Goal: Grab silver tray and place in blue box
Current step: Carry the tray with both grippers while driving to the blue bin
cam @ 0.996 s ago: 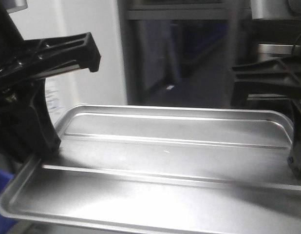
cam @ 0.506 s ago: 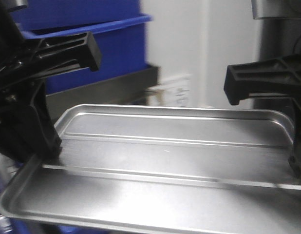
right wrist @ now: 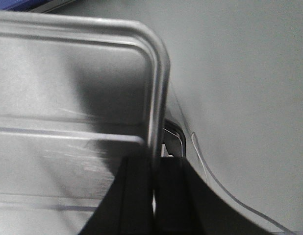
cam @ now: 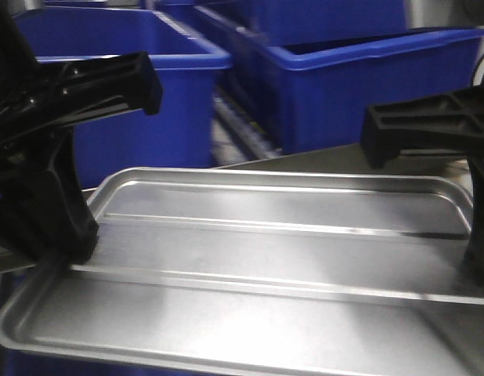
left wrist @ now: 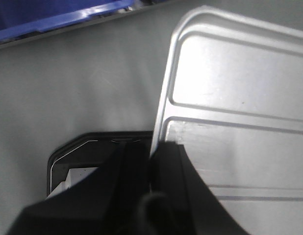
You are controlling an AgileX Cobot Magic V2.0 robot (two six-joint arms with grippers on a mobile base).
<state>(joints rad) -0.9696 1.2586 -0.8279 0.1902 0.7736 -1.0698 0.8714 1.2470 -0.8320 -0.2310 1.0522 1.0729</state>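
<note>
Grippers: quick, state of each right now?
Left gripper: closed on the silver tray, clamping one end rim.
Right gripper: closed on the tray's opposite end rim.

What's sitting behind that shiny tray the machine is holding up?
Behind the silver tray stand a blue box on the right and another blue box on the left. The tray hides their lower parts and whatever they rest on.

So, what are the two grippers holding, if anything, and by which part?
The shallow rectangular shiny metal tray: left gripper clamps its left short rim, right gripper its right short rim.
</note>
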